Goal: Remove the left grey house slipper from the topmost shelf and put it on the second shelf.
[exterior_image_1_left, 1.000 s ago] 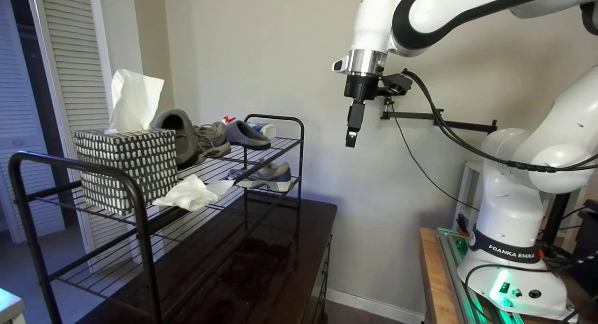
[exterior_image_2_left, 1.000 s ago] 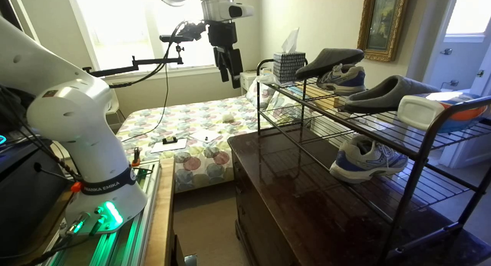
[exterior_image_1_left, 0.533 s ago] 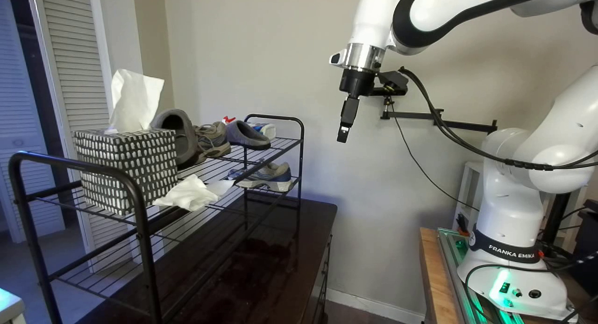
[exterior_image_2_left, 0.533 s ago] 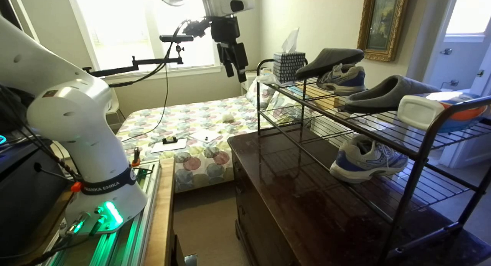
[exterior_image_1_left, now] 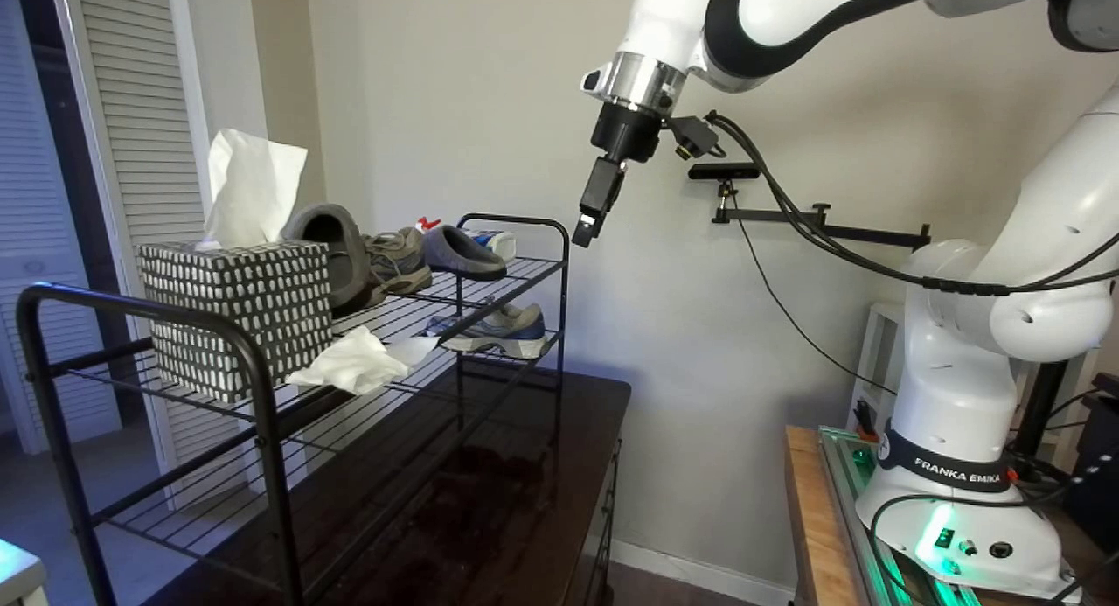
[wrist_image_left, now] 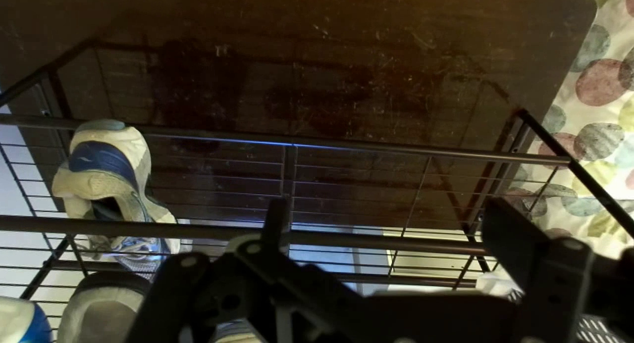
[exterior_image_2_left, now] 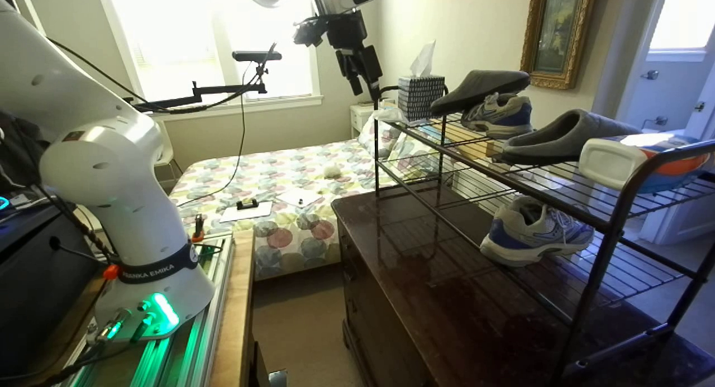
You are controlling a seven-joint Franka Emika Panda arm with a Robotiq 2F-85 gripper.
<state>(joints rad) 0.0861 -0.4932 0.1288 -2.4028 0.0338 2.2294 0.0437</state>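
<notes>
End effector [exterior_image_1_left: 587, 230] moved toward shelves [exterior_image_2_left: 491, 172] | jaws wide, empty | left grey slipper [exterior_image_2_left: 483, 88] beyond, apart

The slippers [exterior_image_2_left: 564, 140] are grey — the tissue box [exterior_image_1_left: 240, 317] black, white-dashed

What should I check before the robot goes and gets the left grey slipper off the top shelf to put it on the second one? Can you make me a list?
1. Gripper open: ok, spread wide and holding nothing.
2. Tilted slipper and other slipper on the top shelf: ok.
3. Which slipper "left" means: cannot tell, it might mean its place or its foot.
4. Gripper lined up with a slipper: not ok, neither one is between its tips.
5. Tilted slipper steady: cannot tell, it seems to lean on the upper sneaker and could wobble.
6. Room on the second shelf: ok, probably; bare shelf shows beside the lower sneaker.
</notes>
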